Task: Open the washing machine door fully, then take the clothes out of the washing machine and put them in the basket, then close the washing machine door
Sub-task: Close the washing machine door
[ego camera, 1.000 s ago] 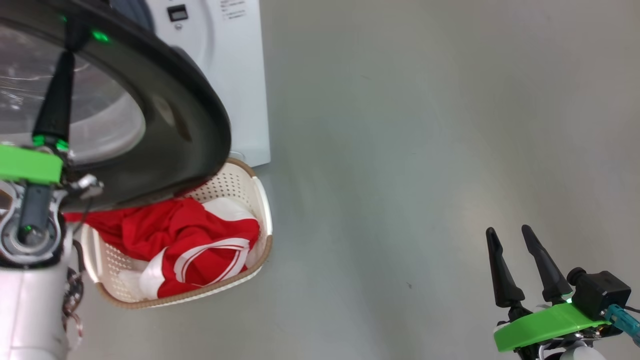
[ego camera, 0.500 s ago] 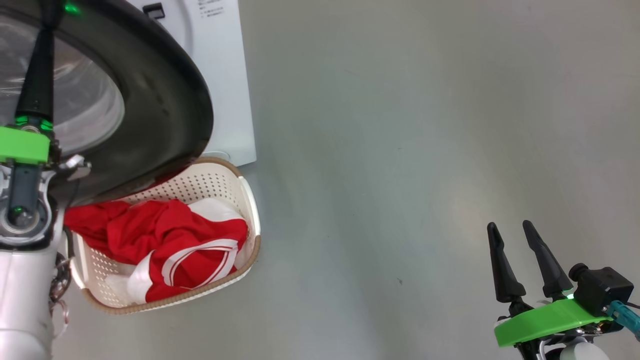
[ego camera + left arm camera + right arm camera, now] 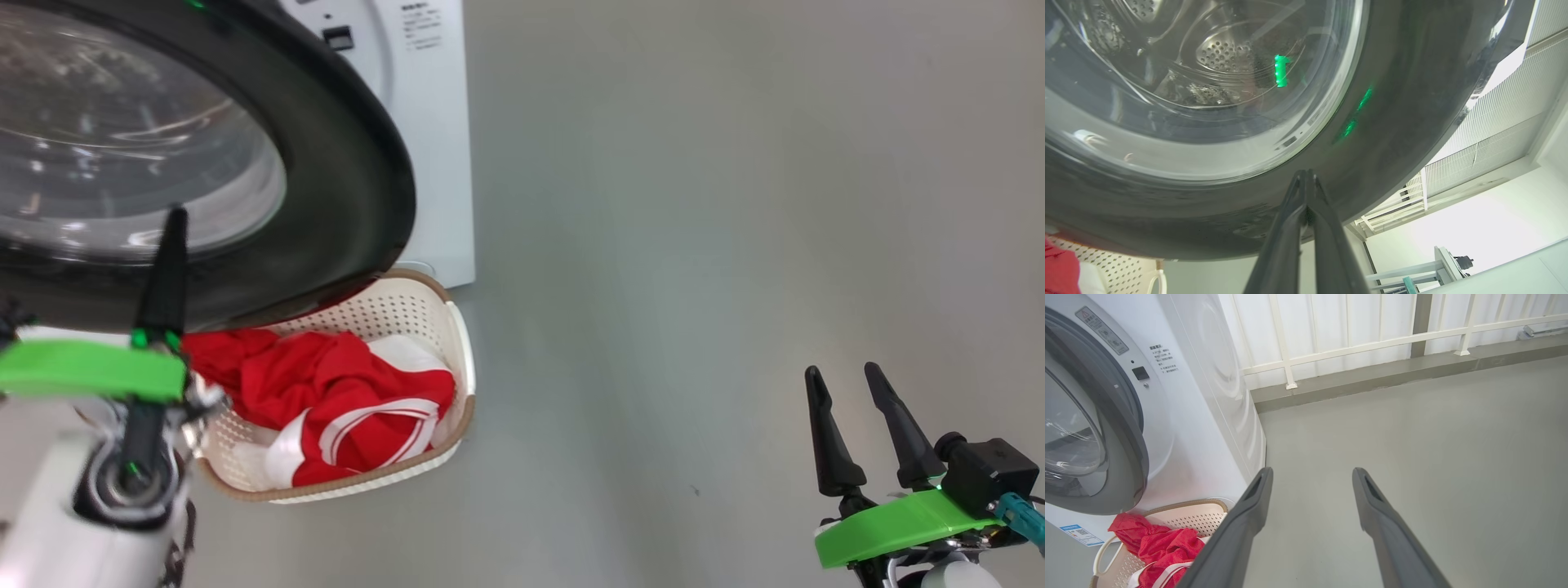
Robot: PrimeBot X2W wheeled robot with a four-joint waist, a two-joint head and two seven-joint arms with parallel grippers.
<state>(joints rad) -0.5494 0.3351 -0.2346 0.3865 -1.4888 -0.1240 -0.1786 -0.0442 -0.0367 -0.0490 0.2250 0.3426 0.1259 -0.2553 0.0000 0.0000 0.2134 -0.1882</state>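
near edge first: the right gripper (image 3: pixel 842 372), long dark jaws spread wide, holds nothing over the bare grey floor (image 3: pixel 694 245), while the left gripper (image 3: pixel 172 229) is pinched tight and empty, its tip up at the wide glossy black rim of the round glass washing machine door (image 3: pixel 347 192), touching or just short, i can't tell. beyond, the bright red, white-trimmed clothes (image 3: pixel 326 384) lie heaped in the cream perforated plastic basket (image 3: pixel 400 306) under that door, at the foot of the big white washing machine (image 3: pixel 433 122). looks like the last step, closing: next calls for a steady push on the rim until it latches.
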